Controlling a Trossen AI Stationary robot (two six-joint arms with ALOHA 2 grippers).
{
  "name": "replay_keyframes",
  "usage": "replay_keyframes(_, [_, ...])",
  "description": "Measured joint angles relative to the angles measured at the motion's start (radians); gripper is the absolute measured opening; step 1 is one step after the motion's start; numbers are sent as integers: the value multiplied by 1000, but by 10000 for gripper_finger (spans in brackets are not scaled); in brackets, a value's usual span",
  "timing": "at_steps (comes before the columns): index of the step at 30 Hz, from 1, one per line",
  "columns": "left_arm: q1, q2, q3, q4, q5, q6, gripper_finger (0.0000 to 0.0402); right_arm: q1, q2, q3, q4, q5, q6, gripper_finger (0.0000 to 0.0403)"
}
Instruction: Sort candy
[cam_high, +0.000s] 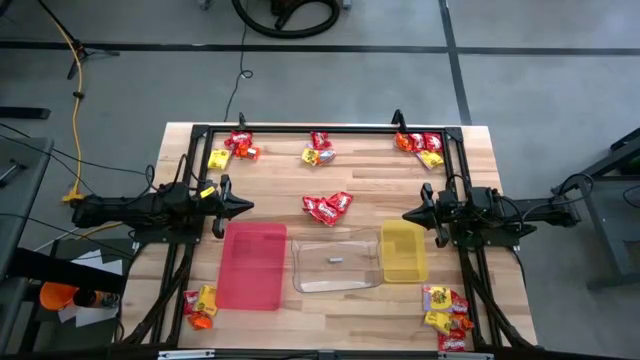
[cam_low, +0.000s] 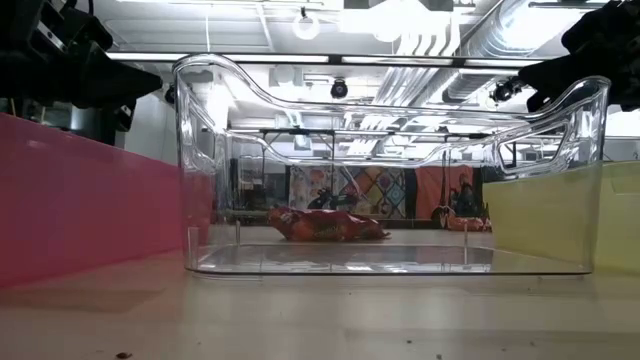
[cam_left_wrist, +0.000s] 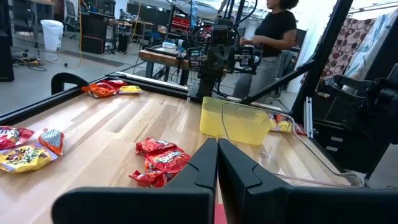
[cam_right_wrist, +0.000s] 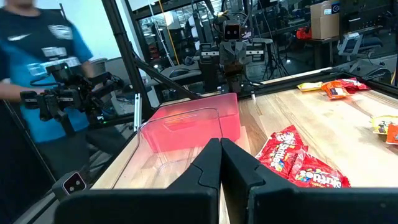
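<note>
Grippers first: the left gripper (cam_high: 247, 207) hangs over the bench's left side, just above the far end of the red tray, its dark tapered fingers (cam_left_wrist: 202, 167) pressed together on nothing; the right gripper (cam_high: 408, 214) mirrors it over the right side, by the yellow tray's far end, fingers (cam_right_wrist: 208, 163) likewise together and empty. Between the two tips lies a loose heap of red candy (cam_high: 327, 207), shiny crinkled packets, on open wood with free room all round. Nearer the front edge three rectangular plastic trays sit side by side: the red tray (cam_high: 252, 265), opaque and smooth; the clear tray (cam_high: 335, 261) with rounded, scooped walls; the yellow tray (cam_high: 403, 250), translucent and smallest. Other candy lies in small mixed piles of red, yellow and orange: at the far left corner (cam_high: 233, 148), at the middle of the far edge (cam_high: 319, 148), at the far right corner (cam_high: 421, 145), at the near left corner (cam_high: 201, 305) and at the near right corner (cam_high: 447, 320). The bench (cam_high: 280, 185) is pale planked wood, framed by a black rail along its edges.
</note>
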Motion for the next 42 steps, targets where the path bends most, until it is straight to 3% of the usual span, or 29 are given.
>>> replay_keyframes(29, [0,0,0,25,-8,-9,0,0,0,0,0,0,0,0])
replay_keyframes(35, [0,0,0,308,-43,-273,0,0,0,0,0,0,0,0])
replay_keyframes(42, [0,15,3,611,-392,-732,0,0,0,0,0,0,0,0])
